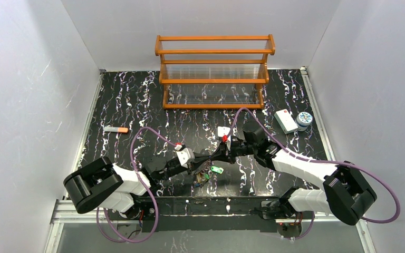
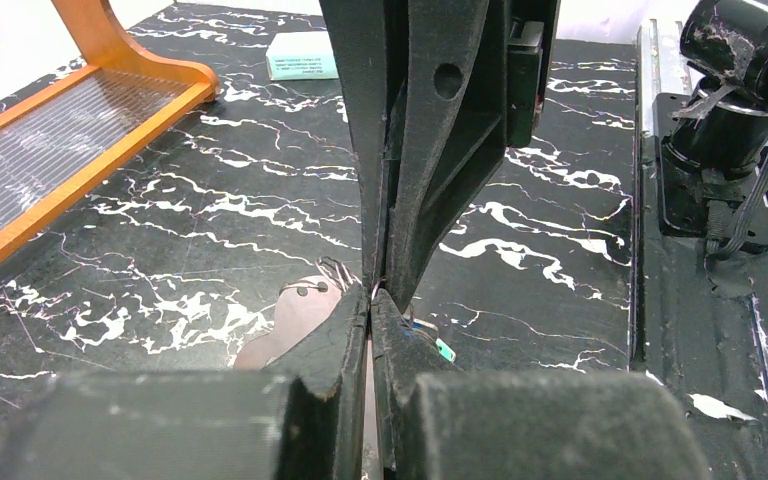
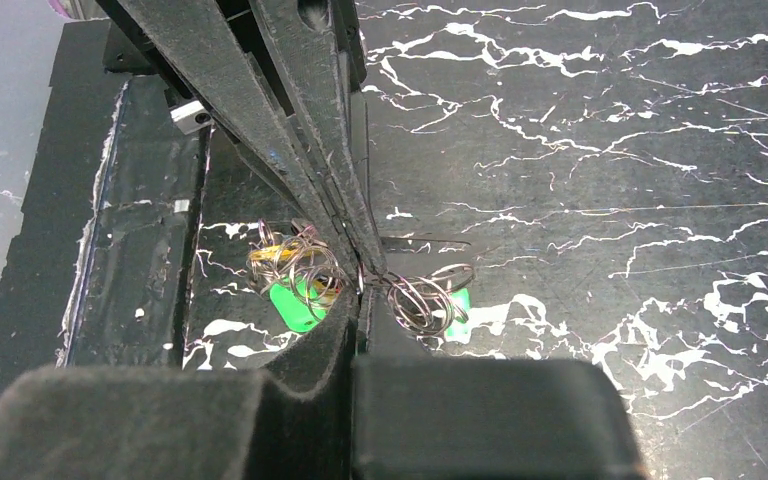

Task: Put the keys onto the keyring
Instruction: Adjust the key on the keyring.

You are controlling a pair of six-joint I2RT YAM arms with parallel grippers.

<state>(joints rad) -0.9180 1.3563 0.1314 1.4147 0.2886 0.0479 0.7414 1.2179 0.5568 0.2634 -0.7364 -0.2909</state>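
My two grippers meet tip to tip over the near middle of the table, the left gripper (image 1: 200, 162) coming from the left and the right gripper (image 1: 213, 157) from the right. Both are shut. In the wrist views a thin silver wire, the keyring (image 3: 360, 279), shows pinched where the left gripper (image 2: 372, 296) and right gripper (image 3: 360, 290) touch; the rest of the loop is hidden. The keys lie just below in two bunches of wire rings: one with green and yellow tags (image 3: 295, 300), one with a green tag (image 3: 458, 305). They also show from above as a green tag (image 1: 216, 169).
An orange wooden rack (image 1: 214, 71) stands at the back. A white box (image 1: 285, 120) and a round patterned tin (image 1: 304, 119) sit at the right. An orange-tipped grey stick (image 1: 116, 129) lies at the left. The table's front rail (image 1: 211, 203) runs close in front of the keys.
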